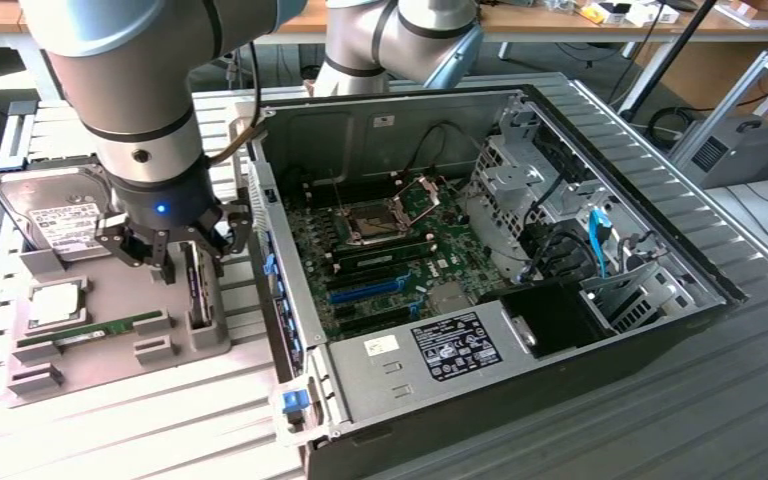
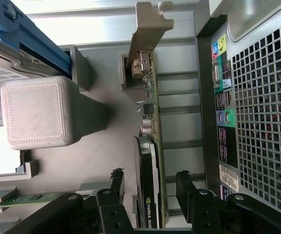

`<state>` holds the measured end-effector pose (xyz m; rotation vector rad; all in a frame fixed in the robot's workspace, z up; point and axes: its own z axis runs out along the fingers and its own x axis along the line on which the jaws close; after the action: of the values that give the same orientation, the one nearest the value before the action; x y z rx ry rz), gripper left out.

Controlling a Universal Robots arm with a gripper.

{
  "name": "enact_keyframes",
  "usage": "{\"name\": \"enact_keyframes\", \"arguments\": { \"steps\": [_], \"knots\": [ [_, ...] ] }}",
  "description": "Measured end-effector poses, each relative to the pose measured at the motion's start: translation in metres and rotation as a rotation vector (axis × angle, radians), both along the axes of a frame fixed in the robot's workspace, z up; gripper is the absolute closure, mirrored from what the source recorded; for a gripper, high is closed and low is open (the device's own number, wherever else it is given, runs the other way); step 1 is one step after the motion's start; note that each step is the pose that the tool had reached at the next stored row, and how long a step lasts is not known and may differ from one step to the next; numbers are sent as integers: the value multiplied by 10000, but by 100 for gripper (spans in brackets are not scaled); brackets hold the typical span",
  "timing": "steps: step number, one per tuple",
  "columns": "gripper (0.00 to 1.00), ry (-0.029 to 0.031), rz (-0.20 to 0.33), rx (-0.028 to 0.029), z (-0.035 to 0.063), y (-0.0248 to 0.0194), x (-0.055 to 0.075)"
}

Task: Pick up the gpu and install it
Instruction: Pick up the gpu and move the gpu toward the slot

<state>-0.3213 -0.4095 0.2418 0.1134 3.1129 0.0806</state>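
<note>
The gpu [image 1: 199, 292] stands on its long edge in a slot of the grey parts holder [image 1: 117, 360], at the exterior view's left beside the open computer case. In the wrist view the gpu [image 2: 150, 161] is a dark card with a black cooler and its metal bracket [image 2: 147, 29] at the far end. My gripper [image 1: 187, 260] hangs low right over the card. It is open, and its two black fingers [image 2: 183, 183] straddle the card, one on each side, with a gap to both faces. My gripper [image 2: 150, 184] holds nothing.
The holder also carries a hard drive [image 1: 51, 215], a processor [image 1: 57, 302] and a green RAM stick [image 1: 91, 330]. The open case [image 1: 624, 330] shows its motherboard [image 1: 384, 250] with blue and black expansion slots [image 1: 364, 290]. The case's rear panel [image 2: 257, 122] stands close beside the card.
</note>
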Motion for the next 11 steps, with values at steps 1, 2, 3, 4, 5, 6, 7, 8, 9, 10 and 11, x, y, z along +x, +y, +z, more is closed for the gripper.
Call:
{"name": "enact_keyframes", "arguments": {
  "steps": [1,2,3,4,5,6,7,8,9,10,11],
  "knots": [
    [44,0,-1,0,0,0,0],
    [44,1,0,0,0,0,1],
    [44,1,-1,0,0,0,1],
    [44,1,0,0,0,0,1],
    [44,1,0,0,0,-2,2],
    [44,1,0,0,-1,-5,2],
    [44,1,1,0,-1,-7,2],
    [44,1,0,0,-1,-7,2],
    [44,1,0,0,-1,-7,2],
    [44,0,0,0,-1,-7,2],
    [44,1,-1,0,-1,-7,1]
  ]
}}
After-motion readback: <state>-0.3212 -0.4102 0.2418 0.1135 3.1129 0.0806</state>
